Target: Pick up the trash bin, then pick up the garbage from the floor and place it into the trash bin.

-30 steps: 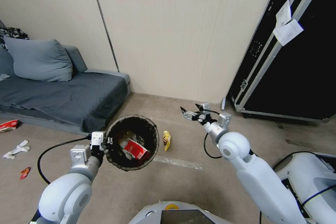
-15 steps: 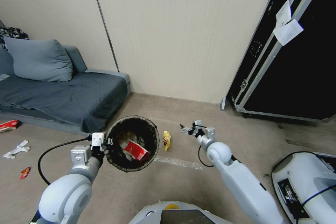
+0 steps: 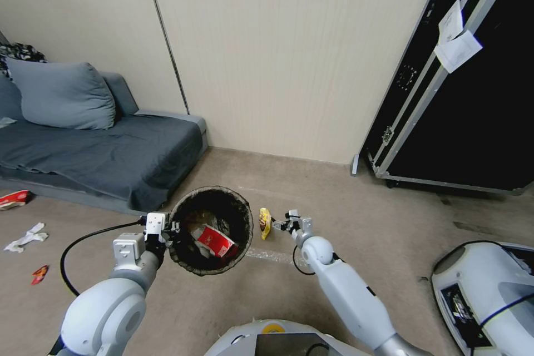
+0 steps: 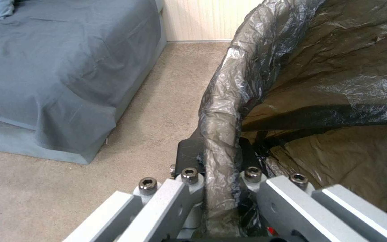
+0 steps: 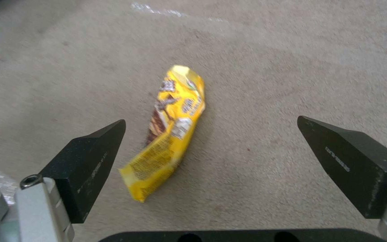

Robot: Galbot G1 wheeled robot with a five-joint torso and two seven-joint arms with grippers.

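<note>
My left gripper (image 3: 167,229) is shut on the rim of the trash bin (image 3: 210,230), held above the floor (image 3: 334,211); in the left wrist view its fingers (image 4: 189,158) clamp the bag-covered rim (image 4: 220,134). The bin's dark liner holds a red-and-white packet (image 3: 214,239). A yellow wrapper (image 3: 265,223) lies flat on the floor just right of the bin. My right gripper (image 3: 281,225) hovers low beside it, open; in the right wrist view the yellow wrapper (image 5: 171,131) lies between and ahead of the two black fingertips (image 5: 90,158).
A grey sofa (image 3: 100,150) stands at the left, a black flight case (image 3: 461,111) at the right against the wall. More garbage lies far left: a red-and-white packet (image 3: 14,198), crumpled white paper (image 3: 25,238), a red scrap (image 3: 39,274). A tape strip (image 3: 281,257) marks the floor.
My right arm has swung left and down from near the flight case to just beside the yellow wrapper. The left arm and bin have barely moved.
</note>
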